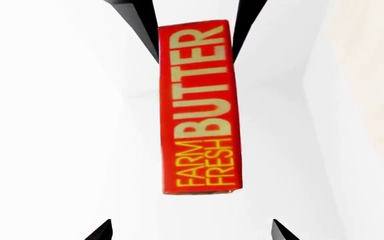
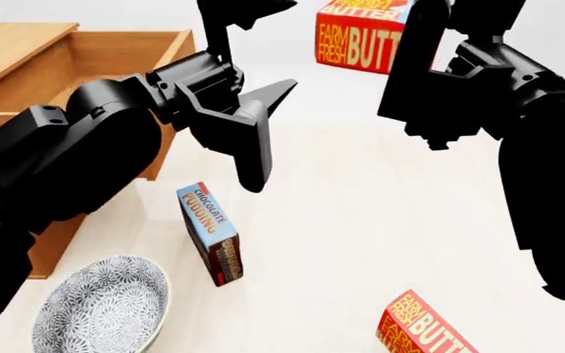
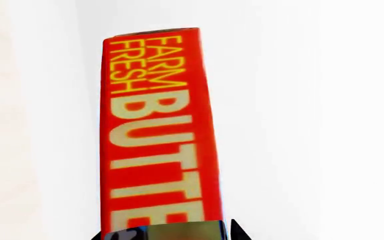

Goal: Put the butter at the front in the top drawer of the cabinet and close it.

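The right gripper (image 2: 415,33) holds the butter (image 2: 361,33) raised high over the far part of the counter (image 2: 361,220), its fingers closed on the carton's end; the left wrist view shows the carton (image 1: 201,107) hanging in the air between that gripper's fingers. The left gripper (image 2: 253,125) hangs wide, holding nothing, just right of the cabinet (image 2: 18,44), whose top drawer (image 2: 115,51) stands pulled out. A 2nd butter carton (image 2: 422,327) lies at the near edge, right of the chocolate pudding box (image 2: 211,234) and a patterned bowl (image 2: 101,305).
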Motion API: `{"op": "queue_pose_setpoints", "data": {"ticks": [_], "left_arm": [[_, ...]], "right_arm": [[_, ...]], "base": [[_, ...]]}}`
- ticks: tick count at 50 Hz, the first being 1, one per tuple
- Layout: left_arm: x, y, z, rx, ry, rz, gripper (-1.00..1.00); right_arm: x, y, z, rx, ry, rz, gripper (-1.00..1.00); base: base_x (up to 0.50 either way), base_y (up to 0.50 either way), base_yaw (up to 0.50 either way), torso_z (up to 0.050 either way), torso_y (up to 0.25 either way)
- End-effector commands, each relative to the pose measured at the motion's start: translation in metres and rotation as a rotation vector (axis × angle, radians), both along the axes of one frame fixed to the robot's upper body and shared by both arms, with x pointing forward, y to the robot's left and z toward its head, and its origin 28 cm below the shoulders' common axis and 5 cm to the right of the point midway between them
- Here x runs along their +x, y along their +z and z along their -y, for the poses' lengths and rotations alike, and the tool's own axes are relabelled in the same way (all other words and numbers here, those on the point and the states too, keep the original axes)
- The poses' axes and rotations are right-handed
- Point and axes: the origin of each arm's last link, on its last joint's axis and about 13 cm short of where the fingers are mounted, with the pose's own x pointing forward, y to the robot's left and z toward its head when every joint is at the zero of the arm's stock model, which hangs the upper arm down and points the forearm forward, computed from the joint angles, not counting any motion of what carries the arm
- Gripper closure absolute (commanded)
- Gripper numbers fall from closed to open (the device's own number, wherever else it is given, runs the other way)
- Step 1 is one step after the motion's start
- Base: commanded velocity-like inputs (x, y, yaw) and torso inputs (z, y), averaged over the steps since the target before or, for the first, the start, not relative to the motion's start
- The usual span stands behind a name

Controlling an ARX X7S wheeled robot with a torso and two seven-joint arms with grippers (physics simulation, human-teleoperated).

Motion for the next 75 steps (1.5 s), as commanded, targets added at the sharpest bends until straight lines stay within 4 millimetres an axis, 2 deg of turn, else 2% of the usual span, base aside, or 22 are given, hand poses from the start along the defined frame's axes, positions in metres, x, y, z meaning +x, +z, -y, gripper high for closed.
{"op": "queue_pose_setpoints", "data": {"ticks": [1, 20, 75], "left_arm": [[0.004, -0.005, 0.003, -0.004, -0.002, -0.011, -1.0], [0.006, -0.014, 0.005, 0.012, 0.001, -0.046, -1.0], [0.012, -0.015, 0.009, 0.0, -0.009, -0.051, -1.0]], "right_arm": [[-0.01, 0.01, -0.001, -0.035, -0.007, 0.116, 1.0], [-0.011, 0.008, -0.003, -0.032, 0.003, 0.111, 1.0], [-0.023, 0.002, -0.013, -0.031, 0.061, 0.089, 1.0]], "base": [[0.0, 0.0, 0.0, 0.0, 0.01], [0.0, 0.0, 0.0, 0.001, 0.001], [0.0, 0.0, 0.0, 0.0, 0.001]]}}
